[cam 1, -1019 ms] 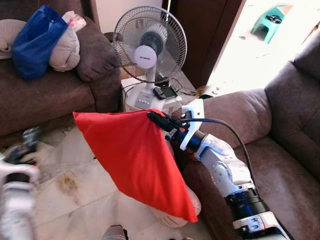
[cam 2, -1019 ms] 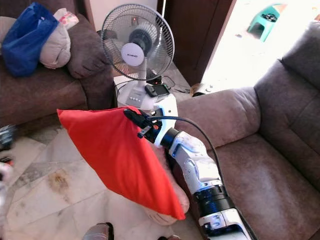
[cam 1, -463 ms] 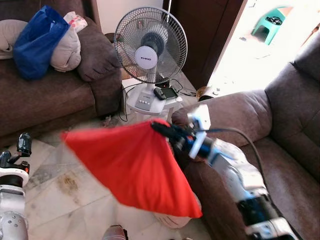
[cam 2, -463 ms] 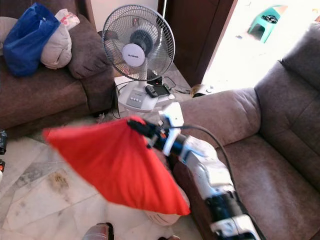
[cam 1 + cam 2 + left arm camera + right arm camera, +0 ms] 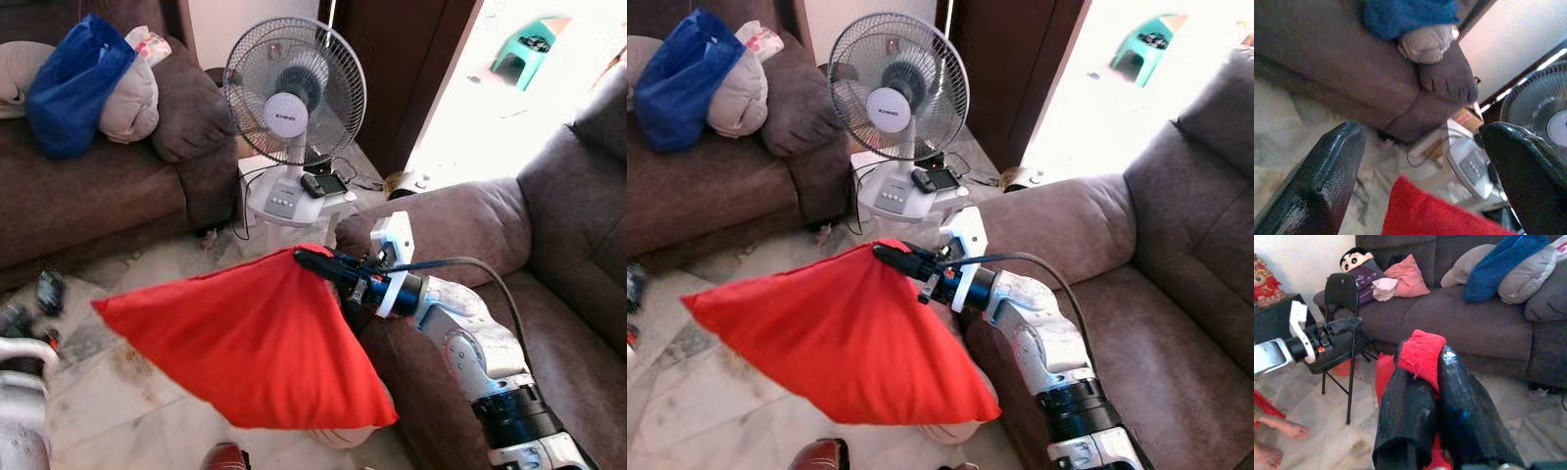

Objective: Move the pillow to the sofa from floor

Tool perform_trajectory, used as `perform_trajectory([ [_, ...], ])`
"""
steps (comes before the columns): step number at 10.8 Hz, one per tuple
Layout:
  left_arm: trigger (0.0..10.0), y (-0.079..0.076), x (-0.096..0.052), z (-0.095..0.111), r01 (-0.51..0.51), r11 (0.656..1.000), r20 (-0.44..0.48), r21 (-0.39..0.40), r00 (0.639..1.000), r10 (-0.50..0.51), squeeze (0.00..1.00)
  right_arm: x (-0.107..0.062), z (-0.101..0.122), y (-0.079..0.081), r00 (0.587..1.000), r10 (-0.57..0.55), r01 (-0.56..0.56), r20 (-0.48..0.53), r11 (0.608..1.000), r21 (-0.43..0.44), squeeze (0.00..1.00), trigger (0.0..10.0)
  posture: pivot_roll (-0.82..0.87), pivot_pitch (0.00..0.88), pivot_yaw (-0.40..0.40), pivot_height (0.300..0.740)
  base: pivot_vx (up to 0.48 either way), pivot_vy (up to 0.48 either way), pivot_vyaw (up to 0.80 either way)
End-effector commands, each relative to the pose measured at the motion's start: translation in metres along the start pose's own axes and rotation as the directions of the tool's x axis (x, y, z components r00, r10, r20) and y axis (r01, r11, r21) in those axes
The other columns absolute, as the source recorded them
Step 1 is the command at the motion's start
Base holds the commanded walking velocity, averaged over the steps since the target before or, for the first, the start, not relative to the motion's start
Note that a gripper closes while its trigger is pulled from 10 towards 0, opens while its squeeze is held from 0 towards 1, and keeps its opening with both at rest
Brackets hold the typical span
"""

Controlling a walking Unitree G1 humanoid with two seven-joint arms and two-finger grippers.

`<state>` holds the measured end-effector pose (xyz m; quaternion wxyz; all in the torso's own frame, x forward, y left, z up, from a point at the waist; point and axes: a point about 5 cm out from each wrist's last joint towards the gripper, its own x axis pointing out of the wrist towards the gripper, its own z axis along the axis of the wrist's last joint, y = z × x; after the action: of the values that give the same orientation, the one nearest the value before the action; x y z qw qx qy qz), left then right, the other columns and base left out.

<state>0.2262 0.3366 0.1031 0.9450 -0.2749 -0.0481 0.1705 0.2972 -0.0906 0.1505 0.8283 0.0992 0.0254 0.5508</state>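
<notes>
**Right claw lifts red pillow by its corner beside the sofa arm**

The right claw [image 5: 312,261] is clamped on one corner of the red pillow [image 5: 250,348]; in the right wrist view a tuft of red cloth sticks out between its two black fingers [image 5: 1405,416], which are pressed together. The pillow hangs in the air from that pinched corner, spreading down and to the robot's left, above the tiled floor [image 5: 147,264] and just in front of the rounded arm of the brown sofa [image 5: 460,220]. It is off the floor and not on the sofa seat. The silver right arm reaches in over the sofa's seat edge, with a black cable looping along it.

Behind the pillow, beyond the sofa arm, stands a white fan [image 5: 294,93] on its base. Farther to the robot's left of the fan is a second brown couch [image 5: 98,186] carrying a blue bag [image 5: 73,78] and grey cushions.

The left claw [image 5: 1425,161] has its fingers wide apart, holding nothing, with the pillow's red cloth visible between them farther off. In the right wrist view, a black folding chair [image 5: 1342,298] stands near that couch, and a person's bare feet [image 5: 1276,431] rest on the floor.
</notes>
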Motion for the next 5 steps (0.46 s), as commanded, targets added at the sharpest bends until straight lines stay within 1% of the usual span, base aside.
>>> perform_trajectory([
  [1, 10.0, 0.006, -0.004, -0.012, -0.003, 1.000, -0.048, -0.027, 0.999, 0.002, 0.00, 0.000, 0.029, 0.009, 0.991, 0.081, -0.073, 0.105, 0.994, -0.080, 0.00, 10.0, 0.17, 0.059, -0.113, 0.740, 0.000, 0.000, 0.00],
  [3, 10.0, 0.010, -0.004, -0.022, 0.014, 0.999, -0.093, -0.041, 0.996, -0.018, 0.00, -0.003, 0.031, 0.014, 0.987, 0.125, -0.118, 0.104, 0.990, -0.075, 0.00, 10.0, 0.17, 0.059, -0.115, 0.740, 0.000, 0.000, 0.00],
  [4, 10.0, 0.014, -0.004, -0.027, 0.014, 0.999, -0.114, -0.030, 0.993, -0.018, 0.00, -0.005, 0.031, 0.015, 0.986, 0.129, -0.122, 0.101, 0.990, -0.074, 0.00, 10.0, 0.17, 0.059, -0.116, 0.740, 0.000, 0.000, 0.00],
  [5, 10.0, 0.020, -0.003, -0.027, 0.001, 1.000, -0.122, -0.002, 0.993, -0.001, 0.00, -0.006, 0.031, 0.015, 0.986, 0.133, -0.126, 0.099, 0.989, -0.074, 0.00, 10.0, 0.16, 0.061, -0.119, 0.740, 0.000, 0.000, 0.00],
])
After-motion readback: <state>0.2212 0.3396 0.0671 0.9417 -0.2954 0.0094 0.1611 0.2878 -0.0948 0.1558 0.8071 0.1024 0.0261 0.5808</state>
